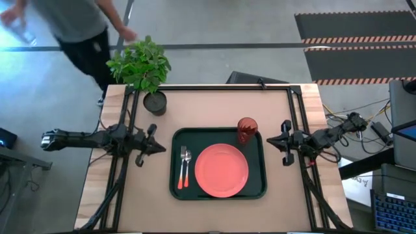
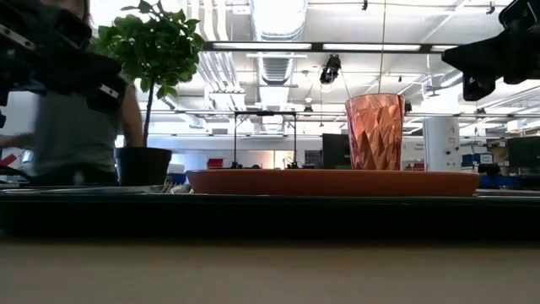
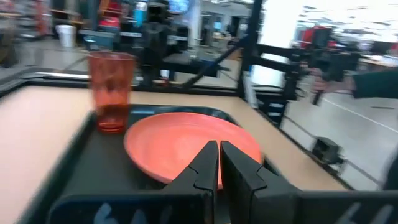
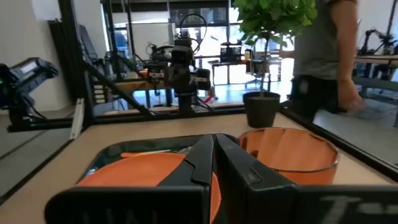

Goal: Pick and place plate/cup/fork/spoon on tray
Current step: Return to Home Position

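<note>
Both grippers are hanging just off the tray's (image 1: 258, 186) short ends, the left gripper (image 1: 153, 139) and right gripper (image 1: 285, 143) pointing inward, each closed on nothing.

grey floor (image 1: 214, 26), striped mats (image 1: 354, 49) (orange-edged), ceiling ducts (image 2: 274, 34).

Through the left wrist camera I saw the left gripper (image 3: 218, 163), fingers pressed together, just before the plate (image 3: 180, 143). The cup (image 3: 112, 93) stood upright beside the plate. The tray (image 3: 93, 163) lay under the plate.
</note>
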Action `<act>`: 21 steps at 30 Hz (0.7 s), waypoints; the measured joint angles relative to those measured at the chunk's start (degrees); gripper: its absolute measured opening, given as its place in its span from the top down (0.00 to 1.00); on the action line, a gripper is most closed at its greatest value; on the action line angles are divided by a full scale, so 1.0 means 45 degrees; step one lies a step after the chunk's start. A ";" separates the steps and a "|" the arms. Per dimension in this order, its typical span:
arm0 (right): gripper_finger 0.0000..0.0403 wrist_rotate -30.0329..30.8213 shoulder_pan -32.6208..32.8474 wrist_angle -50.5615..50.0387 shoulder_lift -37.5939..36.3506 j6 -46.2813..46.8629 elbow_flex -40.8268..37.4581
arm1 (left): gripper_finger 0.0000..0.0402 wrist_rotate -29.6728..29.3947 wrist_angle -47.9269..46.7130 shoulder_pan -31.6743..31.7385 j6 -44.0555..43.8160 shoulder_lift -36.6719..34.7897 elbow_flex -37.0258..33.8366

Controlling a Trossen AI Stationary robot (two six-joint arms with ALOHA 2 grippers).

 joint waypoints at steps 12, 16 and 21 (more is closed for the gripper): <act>0.98 0.0036 0.0005 -0.0009 0.0034 0.0562 0.0034 | 1.00 -0.0994 -0.0004 0.0000 -0.0009 0.0015 -0.0012; 0.98 -0.1538 0.0005 -0.0533 0.0029 0.0169 0.0059 | 1.00 -0.0992 0.0010 0.0000 -0.0013 0.0014 -0.0014; 0.98 -0.2087 -0.0101 -0.0657 -0.0005 -0.0675 0.0356 | 1.00 -0.0989 0.0028 -0.0004 -0.0019 0.0015 -0.0006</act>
